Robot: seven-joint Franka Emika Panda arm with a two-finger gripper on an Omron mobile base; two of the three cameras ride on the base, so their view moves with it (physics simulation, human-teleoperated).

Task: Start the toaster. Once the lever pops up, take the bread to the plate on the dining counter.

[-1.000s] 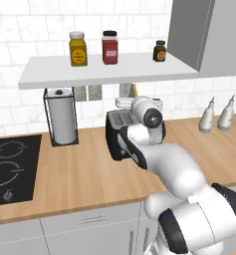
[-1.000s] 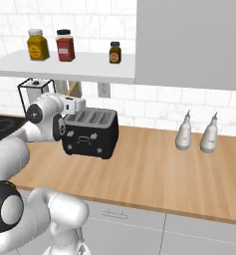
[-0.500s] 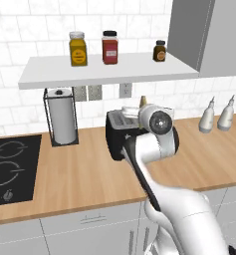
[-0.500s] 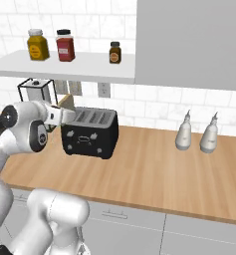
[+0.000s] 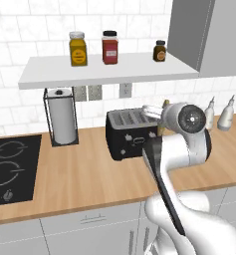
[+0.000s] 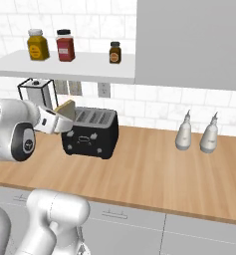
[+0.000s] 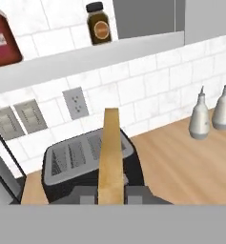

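I had the jaws (image 7: 110, 198) clamped tight on the bread (image 7: 110, 157), gripping its lower end. The slice stood edge-on between them, long axis running straight out along the hand, lifted clear above the toaster (image 7: 88, 164), which sat on the table (image 6: 154, 169) just beyond. No plate in sight; I judged the carry meant turning away from this wall.

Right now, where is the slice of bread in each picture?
Left base view: the bread peeks out as a thin tan strip behind the arm's round joint, right of the toaster.
Right base view: it sits at the hand's end, over the toaster's left end.
Hand view: it stands upright in the middle, held in the shut gripper.
Shared landmark: the black toaster.
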